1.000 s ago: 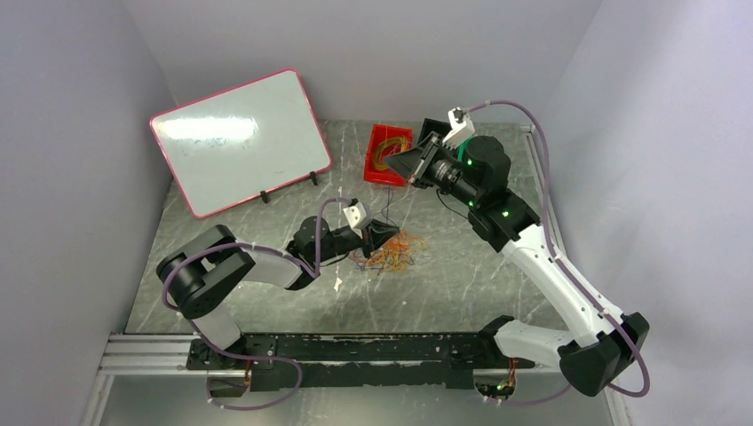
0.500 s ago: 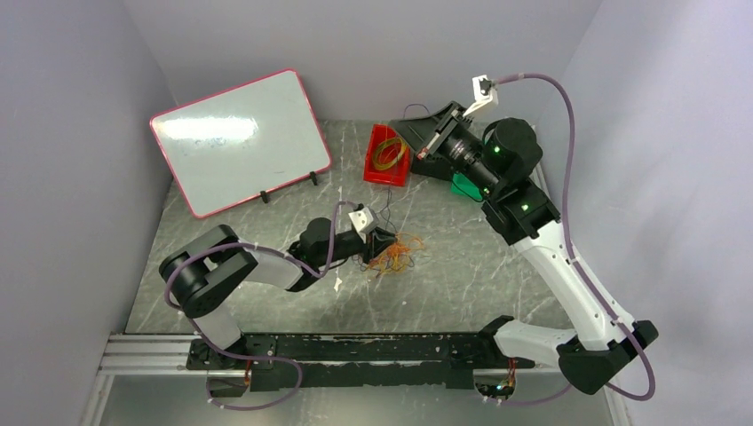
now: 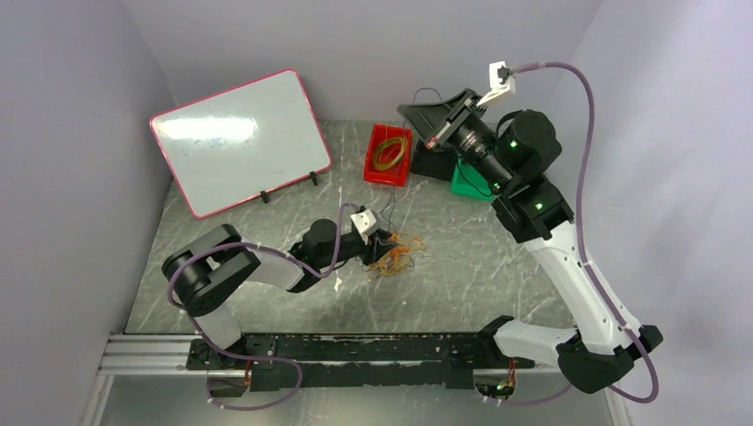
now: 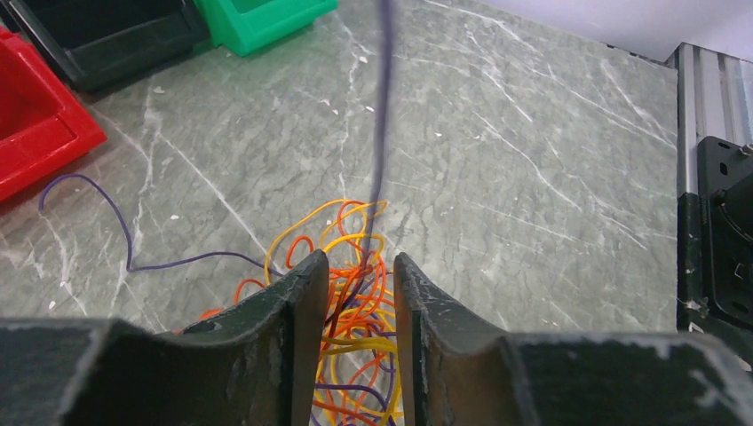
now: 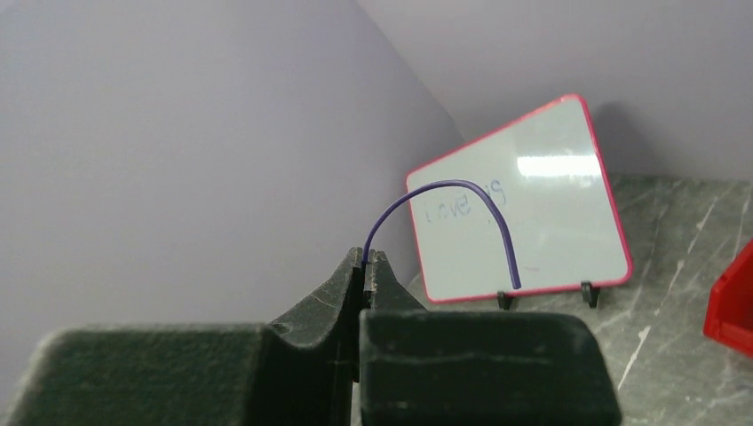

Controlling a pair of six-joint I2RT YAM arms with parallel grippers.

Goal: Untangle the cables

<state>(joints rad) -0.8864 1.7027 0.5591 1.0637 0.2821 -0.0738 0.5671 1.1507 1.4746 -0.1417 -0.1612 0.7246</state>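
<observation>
Overhead, the right claw is clamped on one purple cable slanting down to the cables on the desk. The left claw, jaws parted, straddles them.

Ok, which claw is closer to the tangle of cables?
Left. The left claw sits at the cable tangle, its fingers straddling strands. The right claw is raised far behind it, pinching one purple cable.

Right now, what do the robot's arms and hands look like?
The left arm and right arm are white shells with chunky black joints. A lilac hose loops along each. The right one has small green lights. The left hand and right hand have two dark, scuffed wedge fingers each.
</observation>
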